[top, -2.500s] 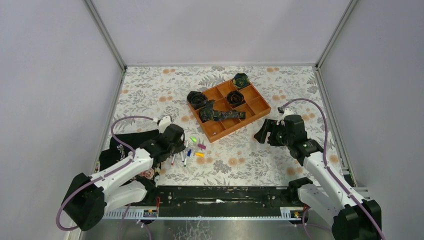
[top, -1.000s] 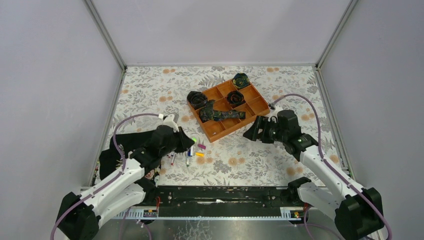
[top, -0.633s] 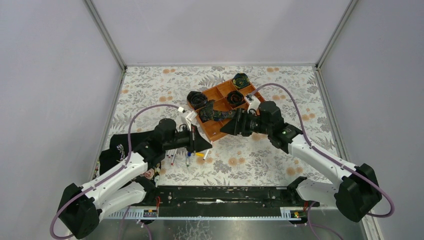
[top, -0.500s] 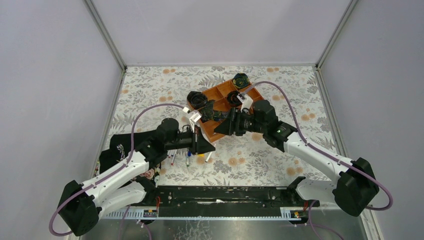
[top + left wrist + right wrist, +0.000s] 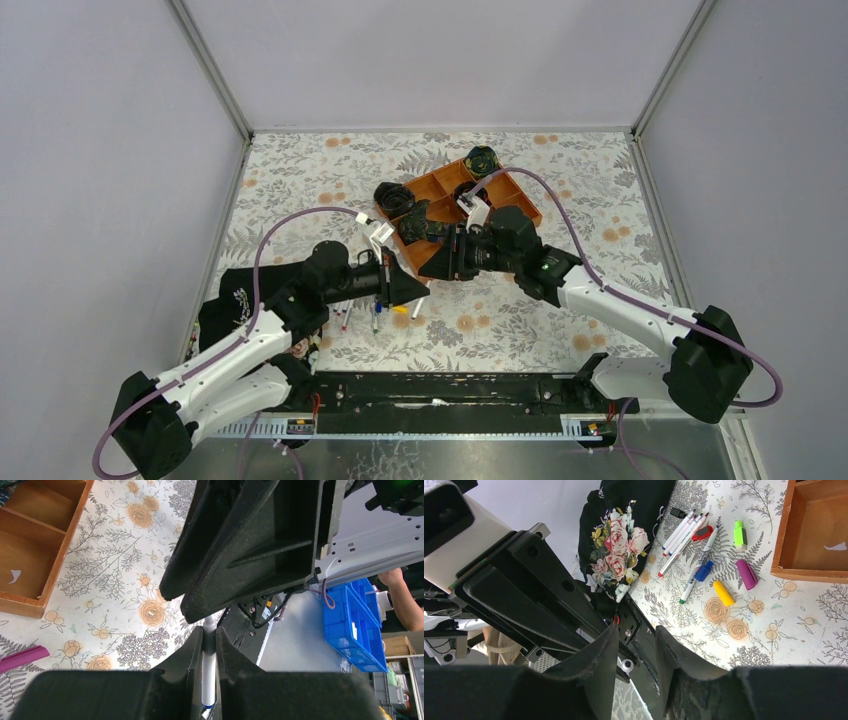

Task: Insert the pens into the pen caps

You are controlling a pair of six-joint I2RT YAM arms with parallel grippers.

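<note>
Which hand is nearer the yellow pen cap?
Left. The left hand hovers just beside the yellow pen cap; the right hand sits farther off, by the wooden tray's near corner.

WALLS: plain pale grey panels (image 5: 430, 60) | FRAME: aluminium corner posts (image 5: 210, 68) | SURFACE: floral-print tablecloth (image 5: 300, 180) | BEYOND: blue storage bins (image 5: 350, 625) | LIGHT: even

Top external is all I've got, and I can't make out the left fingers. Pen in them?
Observer: Yes. The left wrist view shows a white pen pinched between the left gripper fingers.
Operator: Any caps under that arm? It blocks my view.
Observer: Yes. The right wrist view shows a neon green cap and a magenta cap lying loose beside the wooden tray.
</note>
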